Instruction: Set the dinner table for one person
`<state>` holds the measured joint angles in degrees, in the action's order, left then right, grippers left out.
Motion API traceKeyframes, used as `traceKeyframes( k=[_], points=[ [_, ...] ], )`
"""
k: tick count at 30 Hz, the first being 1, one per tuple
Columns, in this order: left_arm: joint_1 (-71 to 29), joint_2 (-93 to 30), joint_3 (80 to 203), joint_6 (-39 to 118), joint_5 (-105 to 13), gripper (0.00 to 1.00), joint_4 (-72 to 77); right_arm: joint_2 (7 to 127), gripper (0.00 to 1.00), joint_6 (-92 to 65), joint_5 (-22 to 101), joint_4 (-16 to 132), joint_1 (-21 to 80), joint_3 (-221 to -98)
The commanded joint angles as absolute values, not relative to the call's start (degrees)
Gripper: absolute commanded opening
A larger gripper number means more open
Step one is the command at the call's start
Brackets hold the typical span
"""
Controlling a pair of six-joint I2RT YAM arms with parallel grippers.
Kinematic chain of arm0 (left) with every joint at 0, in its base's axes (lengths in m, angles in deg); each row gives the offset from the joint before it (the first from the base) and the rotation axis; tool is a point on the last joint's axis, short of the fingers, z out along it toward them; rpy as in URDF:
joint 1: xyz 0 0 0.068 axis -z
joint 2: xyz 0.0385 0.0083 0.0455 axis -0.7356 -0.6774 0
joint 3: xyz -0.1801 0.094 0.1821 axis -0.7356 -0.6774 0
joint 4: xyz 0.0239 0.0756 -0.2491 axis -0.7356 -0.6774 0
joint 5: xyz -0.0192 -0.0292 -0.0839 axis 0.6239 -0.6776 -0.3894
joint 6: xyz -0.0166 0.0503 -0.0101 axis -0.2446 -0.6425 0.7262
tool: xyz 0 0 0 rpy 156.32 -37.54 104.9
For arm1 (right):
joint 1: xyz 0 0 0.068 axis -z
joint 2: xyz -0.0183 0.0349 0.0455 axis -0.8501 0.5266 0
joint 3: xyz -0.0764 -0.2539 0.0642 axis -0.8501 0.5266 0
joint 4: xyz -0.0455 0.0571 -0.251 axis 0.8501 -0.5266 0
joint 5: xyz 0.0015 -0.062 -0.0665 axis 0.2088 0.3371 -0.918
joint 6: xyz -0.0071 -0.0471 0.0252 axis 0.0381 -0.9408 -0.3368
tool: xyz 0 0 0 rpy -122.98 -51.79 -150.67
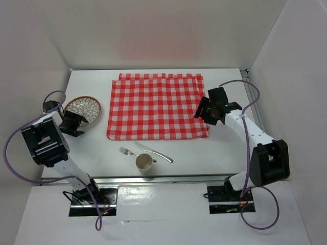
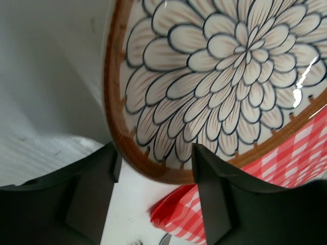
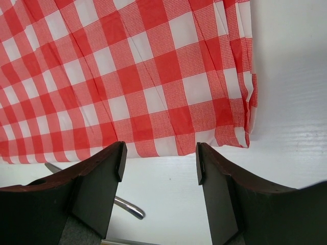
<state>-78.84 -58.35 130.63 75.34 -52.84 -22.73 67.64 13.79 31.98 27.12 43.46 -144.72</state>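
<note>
The white dinner table [image 1: 204, 153] holds a spread red-and-white checked cloth [image 1: 156, 106] in the middle. A flower-patterned plate with a brown rim [image 1: 83, 108] lies left of the cloth. My left gripper [image 1: 73, 124] is open at the plate's near rim. In the left wrist view the plate [image 2: 225, 76] fills the upper right of the frame and its rim runs between the open fingers of that gripper [image 2: 156, 161]. My right gripper [image 1: 204, 113] hangs open and empty at the cloth's right edge. In the right wrist view that gripper [image 3: 159, 158] is over bare table just off the cloth [image 3: 127, 66].
A fork [image 1: 125, 151], a knife [image 1: 154, 152] and a beige cup [image 1: 144, 163] lie on the table in front of the cloth. The knife's handle [image 3: 127, 206] shows in the right wrist view. Metal rails run along the near edge [image 1: 168, 179] and the right side.
</note>
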Motion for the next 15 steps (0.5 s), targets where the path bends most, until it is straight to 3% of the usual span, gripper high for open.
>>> traceKeyframes(
  k=[1,6,7,8,9,11,15],
  points=[
    [-79.18,-60.62,132.24,76.34,-53.26,0.71,-19.71,64.86,0.68,13.41,30.98,25.95,42.93,-145.01],
    [-79.18,-62.46,132.76,76.34,-52.65,0.53,-19.18,64.85,0.68,13.41,30.98,25.95,42.93,-145.01],
    [-79.18,-62.46,132.76,76.34,-52.65,0.46,-19.18,64.85,0.68,13.94,30.98,25.95,42.93,-145.01],
    [-79.18,-62.46,132.76,76.34,-53.34,0.27,-19.18,64.85,0.68,13.94,30.98,25.95,42.93,-145.01],
    [-79.18,-62.46,132.76,76.34,-53.87,0.15,-19.18,64.85,0.68,13.94,30.98,25.95,42.93,-145.01],
    [-79.18,-61.42,132.76,76.34,-54.67,0.00,-19.18,65.37,0.68,13.94,30.98,25.42,42.93,-145.01],
    [-79.18,-57.73,133.29,76.34,-55.81,0.00,-19.18,65.38,0.68,13.94,30.98,25.42,42.93,-146.05]
  ],
)
